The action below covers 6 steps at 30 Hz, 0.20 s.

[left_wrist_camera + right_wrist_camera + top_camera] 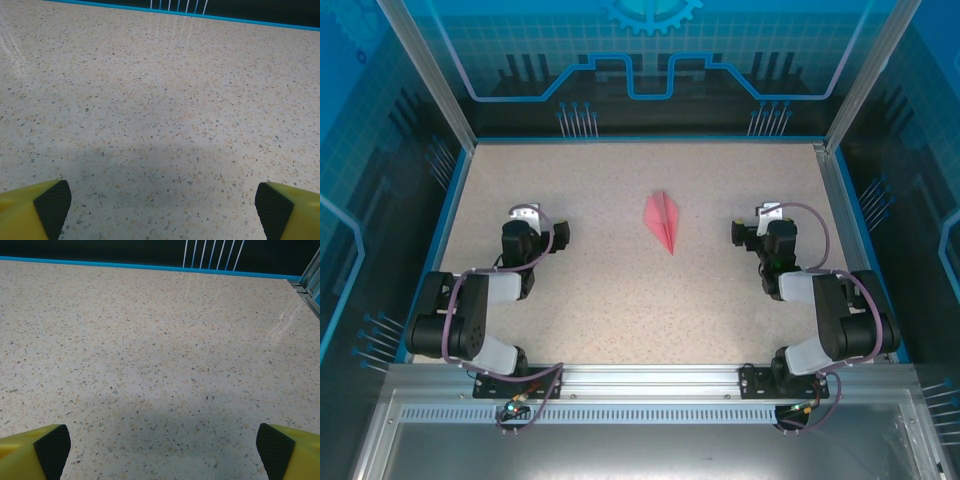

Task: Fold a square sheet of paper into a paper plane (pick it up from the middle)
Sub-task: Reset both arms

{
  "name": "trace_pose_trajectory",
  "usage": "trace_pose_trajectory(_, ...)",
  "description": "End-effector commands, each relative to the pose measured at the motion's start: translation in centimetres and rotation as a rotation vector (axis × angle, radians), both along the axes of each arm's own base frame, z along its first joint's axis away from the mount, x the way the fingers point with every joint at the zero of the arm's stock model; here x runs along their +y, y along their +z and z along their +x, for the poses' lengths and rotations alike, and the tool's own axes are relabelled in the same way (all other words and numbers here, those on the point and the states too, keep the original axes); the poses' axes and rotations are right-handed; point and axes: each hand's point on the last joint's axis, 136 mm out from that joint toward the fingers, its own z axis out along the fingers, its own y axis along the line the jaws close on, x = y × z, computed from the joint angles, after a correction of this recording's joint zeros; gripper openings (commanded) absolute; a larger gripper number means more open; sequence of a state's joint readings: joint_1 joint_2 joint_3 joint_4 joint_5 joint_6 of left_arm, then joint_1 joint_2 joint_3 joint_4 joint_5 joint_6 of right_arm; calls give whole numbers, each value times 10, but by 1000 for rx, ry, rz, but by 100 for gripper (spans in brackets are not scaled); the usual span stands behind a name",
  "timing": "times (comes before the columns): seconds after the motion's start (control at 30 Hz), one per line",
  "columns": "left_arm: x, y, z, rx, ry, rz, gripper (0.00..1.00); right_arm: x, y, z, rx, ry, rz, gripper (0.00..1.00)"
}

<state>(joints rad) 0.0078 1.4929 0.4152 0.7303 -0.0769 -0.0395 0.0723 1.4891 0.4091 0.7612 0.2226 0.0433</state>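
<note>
Bright, even light falls from above on the speckled table, and the top view is sharp right across it. The paper plane at the table's middle throws hardly any shadow. The walls around the table stay dim and blue. In the left wrist view, pale streaks of glare lie toward the table's far edge, and a soft grey shadow covers its near part. The right wrist view has a like shadow, with sheen at the table's far right corner.

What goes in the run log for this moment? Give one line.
plane: folded, lying on table between pincers | left pincer: open, empty | right pincer: open, empty | task: looks done
</note>
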Motion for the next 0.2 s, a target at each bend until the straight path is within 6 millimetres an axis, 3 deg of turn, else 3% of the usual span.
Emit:
trace_pose_trajectory(0.0,-7,6,8,-16,-43,24,99,5,3,2,-19,23,-3,99)
trace_pose_trajectory(0.17,-7,6,8,-17,-43,25,99,9,3,1,-23,47,-4,100)
